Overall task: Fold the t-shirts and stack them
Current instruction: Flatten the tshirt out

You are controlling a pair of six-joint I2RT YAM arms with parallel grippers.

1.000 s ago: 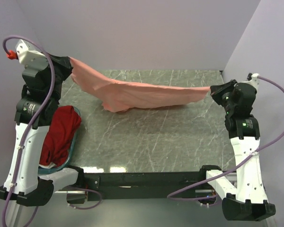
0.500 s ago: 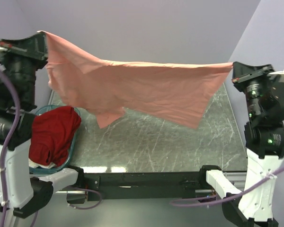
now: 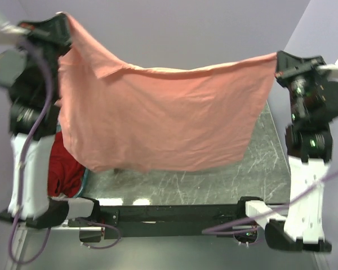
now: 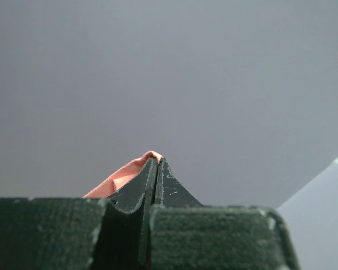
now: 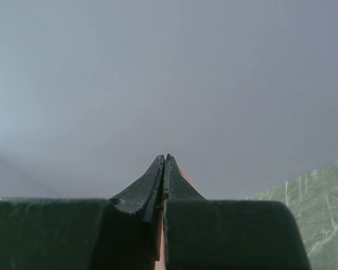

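Observation:
The salmon-pink t-shirt hangs spread wide in the air above the table, held by its two top corners. My left gripper is shut on the left corner, high at the far left; a fold of pink cloth shows beside its closed fingers in the left wrist view. My right gripper is shut on the right corner; a pink sliver shows behind its closed fingers. The dark red t-shirt lies crumpled in the teal basket at the left, mostly hidden behind the hanging shirt and the left arm.
The grey marble table shows below and to the right of the hanging shirt. Purple walls close in behind and on both sides. The black frame with the arm bases runs along the near edge.
Both grippers have risen, lifting the pink shirt from hanging lower and less spread to hanging fully open in the air. The shirt's lower edge has dropped towards the near edge.

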